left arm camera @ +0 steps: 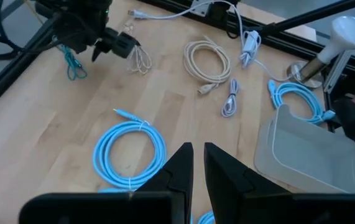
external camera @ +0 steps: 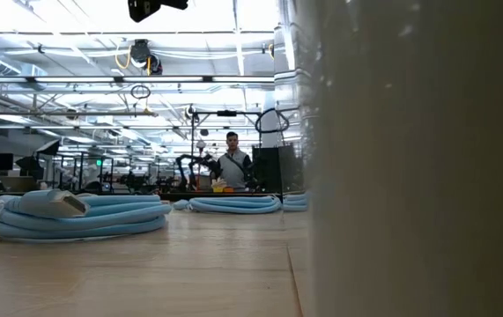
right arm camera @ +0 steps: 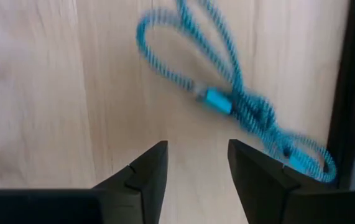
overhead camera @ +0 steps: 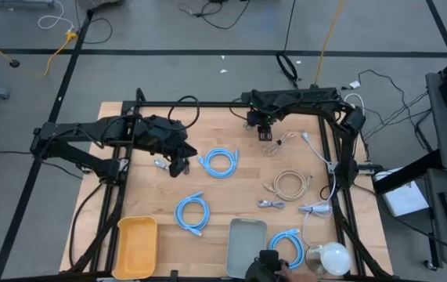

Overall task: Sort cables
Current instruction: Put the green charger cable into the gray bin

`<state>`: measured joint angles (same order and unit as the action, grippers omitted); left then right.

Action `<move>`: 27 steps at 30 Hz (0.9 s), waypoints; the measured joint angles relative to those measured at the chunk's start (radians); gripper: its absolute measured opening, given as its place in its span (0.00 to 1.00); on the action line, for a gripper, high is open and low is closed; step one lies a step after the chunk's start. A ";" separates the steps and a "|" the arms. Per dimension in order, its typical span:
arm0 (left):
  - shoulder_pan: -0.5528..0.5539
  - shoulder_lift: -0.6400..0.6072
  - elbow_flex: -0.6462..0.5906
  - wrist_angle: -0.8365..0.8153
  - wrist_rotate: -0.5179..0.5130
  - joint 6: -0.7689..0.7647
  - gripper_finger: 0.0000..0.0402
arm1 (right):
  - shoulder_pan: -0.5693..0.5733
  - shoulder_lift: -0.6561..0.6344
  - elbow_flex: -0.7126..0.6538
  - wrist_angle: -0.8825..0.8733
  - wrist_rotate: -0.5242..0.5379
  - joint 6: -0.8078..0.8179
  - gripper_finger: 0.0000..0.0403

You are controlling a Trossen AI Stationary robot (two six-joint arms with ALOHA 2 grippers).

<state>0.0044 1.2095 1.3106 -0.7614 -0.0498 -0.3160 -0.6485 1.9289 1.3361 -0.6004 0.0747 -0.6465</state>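
Note:
Three light-blue loops (overhead camera: 219, 162), (overhead camera: 192, 213), (overhead camera: 286, 243) lie flat on the wooden table. A beige coil (overhead camera: 290, 184) and a grey bundle (overhead camera: 270, 204) lie right of centre. My right gripper (right arm camera: 196, 163) is open near the far edge, its fingers hovering just above a teal cable (right arm camera: 227, 99) that lies flat on the wood. From the left wrist view, that gripper (left arm camera: 112, 43) stands beside the teal cable (left arm camera: 71, 62) and a thin pale bundle (left arm camera: 140, 59). My left gripper (left arm camera: 199, 165) is shut and empty, above the table left of centre (overhead camera: 178, 160).
A yellow tray (overhead camera: 137, 247) and a grey tray (overhead camera: 246, 247) sit at the near edge. A white cord with a round white object (overhead camera: 329, 254) lies near right. A person's bare hand (left arm camera: 351, 118), holding a black device, is by the grey tray. The black frame rails (overhead camera: 337, 157) border the table.

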 joint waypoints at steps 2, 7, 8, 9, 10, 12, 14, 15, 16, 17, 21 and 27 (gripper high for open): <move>-0.004 0.000 0.000 -0.004 -0.001 0.000 0.10 | -0.014 0.000 -0.001 0.015 -0.002 0.001 0.39; -0.008 0.000 0.000 -0.006 0.000 -0.006 0.10 | -0.040 -0.001 0.000 0.064 -0.088 0.005 0.36; -0.007 0.000 0.000 -0.006 0.000 -0.006 0.10 | -0.041 -0.001 -0.001 0.082 -0.099 0.005 0.35; -0.007 0.000 0.000 -0.006 0.000 -0.007 0.10 | -0.040 -0.001 0.000 0.097 -0.102 0.005 0.34; -0.007 0.000 0.000 -0.006 0.000 -0.007 0.10 | -0.039 -0.002 0.000 0.110 -0.102 0.005 0.33; -0.007 0.000 0.000 -0.006 0.000 -0.007 0.10 | -0.036 -0.002 0.000 0.124 -0.103 0.004 0.32; -0.007 0.000 0.000 -0.006 0.000 -0.007 0.10 | -0.031 -0.002 0.000 0.130 -0.095 0.001 0.31; -0.007 0.000 0.000 -0.006 0.000 -0.006 0.10 | -0.031 -0.002 0.000 0.131 -0.088 -0.002 0.31; -0.007 0.000 0.000 -0.006 0.000 -0.003 0.10 | -0.031 -0.002 0.000 0.131 -0.080 -0.003 0.31; -0.007 0.000 0.000 -0.006 0.000 0.000 0.10 | -0.031 0.000 0.000 0.131 -0.079 -0.006 0.31; -0.005 0.000 0.000 -0.006 -0.001 0.007 0.10 | -0.031 0.030 0.001 0.130 -0.075 -0.029 0.31; -0.005 0.000 0.000 -0.005 -0.001 0.000 0.10 | -0.032 0.054 0.041 0.125 -0.099 -0.044 0.31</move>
<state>-0.0006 1.2098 1.3106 -0.7666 -0.0504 -0.3164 -0.6807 1.9826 1.3773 -0.4754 -0.0247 -0.6901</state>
